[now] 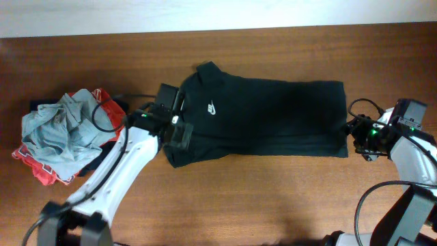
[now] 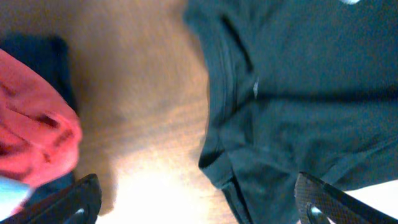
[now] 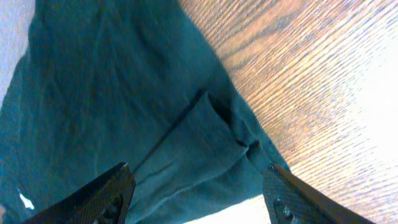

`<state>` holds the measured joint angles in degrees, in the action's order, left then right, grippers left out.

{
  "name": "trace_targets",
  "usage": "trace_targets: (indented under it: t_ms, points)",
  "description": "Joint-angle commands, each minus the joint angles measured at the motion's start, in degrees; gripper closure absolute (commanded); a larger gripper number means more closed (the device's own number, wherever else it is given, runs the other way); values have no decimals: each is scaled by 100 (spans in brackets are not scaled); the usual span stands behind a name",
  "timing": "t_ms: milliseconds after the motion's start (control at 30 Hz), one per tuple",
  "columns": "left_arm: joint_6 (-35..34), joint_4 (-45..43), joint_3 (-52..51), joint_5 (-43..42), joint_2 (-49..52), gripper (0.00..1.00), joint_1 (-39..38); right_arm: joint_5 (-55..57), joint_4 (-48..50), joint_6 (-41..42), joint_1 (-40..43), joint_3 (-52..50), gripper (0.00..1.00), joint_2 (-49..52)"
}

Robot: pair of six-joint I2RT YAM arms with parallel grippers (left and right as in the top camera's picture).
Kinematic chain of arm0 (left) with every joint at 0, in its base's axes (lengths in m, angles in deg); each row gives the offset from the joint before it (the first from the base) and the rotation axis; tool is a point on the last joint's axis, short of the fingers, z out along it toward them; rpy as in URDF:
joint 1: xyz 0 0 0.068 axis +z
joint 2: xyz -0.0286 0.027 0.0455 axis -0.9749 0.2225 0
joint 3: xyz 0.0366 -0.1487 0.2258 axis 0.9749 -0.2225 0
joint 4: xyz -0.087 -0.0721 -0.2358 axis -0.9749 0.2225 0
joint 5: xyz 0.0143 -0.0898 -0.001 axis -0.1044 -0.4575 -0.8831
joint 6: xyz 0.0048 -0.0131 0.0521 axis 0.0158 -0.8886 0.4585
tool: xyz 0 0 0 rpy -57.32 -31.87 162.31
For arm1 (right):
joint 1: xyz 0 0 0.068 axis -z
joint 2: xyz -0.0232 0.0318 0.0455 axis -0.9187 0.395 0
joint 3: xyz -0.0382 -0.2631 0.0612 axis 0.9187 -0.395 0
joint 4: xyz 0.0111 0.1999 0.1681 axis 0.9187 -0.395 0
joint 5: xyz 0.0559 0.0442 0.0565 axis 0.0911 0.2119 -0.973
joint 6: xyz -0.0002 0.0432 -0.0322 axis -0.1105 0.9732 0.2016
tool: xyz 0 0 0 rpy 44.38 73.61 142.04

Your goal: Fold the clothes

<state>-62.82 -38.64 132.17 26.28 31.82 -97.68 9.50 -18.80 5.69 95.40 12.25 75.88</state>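
The black T-shirt (image 1: 273, 116) lies flat in a long folded band across the middle of the table, its white logo (image 1: 212, 107) near the left end. My left gripper (image 1: 179, 131) hovers open over the shirt's left edge. In the left wrist view, the left gripper (image 2: 199, 208) has one finger over bare wood and the other over the black cloth (image 2: 298, 93), holding nothing. My right gripper (image 1: 355, 137) stands open at the shirt's right end. In the right wrist view, the right gripper (image 3: 199, 205) has folded shirt layers (image 3: 112, 93) below its spread fingers, not pinched.
A heap of other garments sits at the far left: grey-blue (image 1: 61, 126) on top, red-and-white (image 1: 41, 167) beneath, navy (image 1: 116, 109) at its right side. The red cloth (image 2: 31, 137) lies close to my left gripper. Cables trail beside both arms.
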Motion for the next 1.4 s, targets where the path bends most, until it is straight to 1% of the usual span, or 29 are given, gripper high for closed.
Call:
trace_targets:
  t_ms: [0,100,133,167,267,300,333,400,433,500,567,633,667,767,900,1033,1100,1167,1233,1367]
  points:
    - [-35,-79,133,-55,-328,11,20,-142,-111,-109,-37,74,30,20]
    - [-35,-216,133,-243,-337,58,20,-140,-376,-267,-87,74,30,-94]
    - [-35,-264,133,-328,-337,70,20,-120,-455,-330,-118,74,30,-149]
    - [-35,-332,133,-411,-337,76,20,-120,-501,-404,-151,74,30,-201]
    - [-35,-669,133,-608,-337,75,20,-122,-540,-566,-304,74,29,-455]
    - [-31,-872,133,-660,-337,70,20,-122,-520,-566,-367,76,28,-560]
    - [-11,-1045,153,-765,-337,64,22,-142,-459,-577,-446,76,26,-688]
    - [-11,-1320,223,-1029,-330,55,39,-315,-313,-780,-592,79,23,-872]
    - [-9,-1469,269,-1224,-328,52,68,-457,-251,-922,-669,94,21,-931]
    - [11,-1655,413,-1572,-278,50,157,-723,-238,-1213,-868,219,21,-960]
    - [13,-1646,691,-1840,-116,48,291,-787,-254,-1366,-1082,363,21,-933]
    - [168,-1429,1161,-2122,236,45,428,-748,-271,-1421,-1274,520,21,-920]
    - [262,-1322,1377,-2177,415,45,466,-654,-260,-1388,-1303,603,22,-911]
    - [544,-1058,2090,-2173,1012,44,507,-463,-201,-1246,-1244,846,21,-831]
    - [935,-979,2942,-2170,1860,41,505,-461,-118,-1252,-1102,1252,19,-581]
    - [1088,-1008,3700,-2175,2774,38,505,-461,234,-1362,-1054,1504,11,-212]
    - [1272,-1091,3985,-2173,3217,36,505,-452,627,-1425,-1054,1513,7,-11]
    - [1318,-1237,4170,-2170,3585,33,505,-374,905,-1425,-1054,1515,7,144]
    - [1327,-1456,4277,-2170,3928,32,511,-378,1189,-1421,-1054,1515,7,334]
    - [1388,-2020,4304,-2173,4461,32,509,-376,1449,-1419,-1054,1519,7,763]
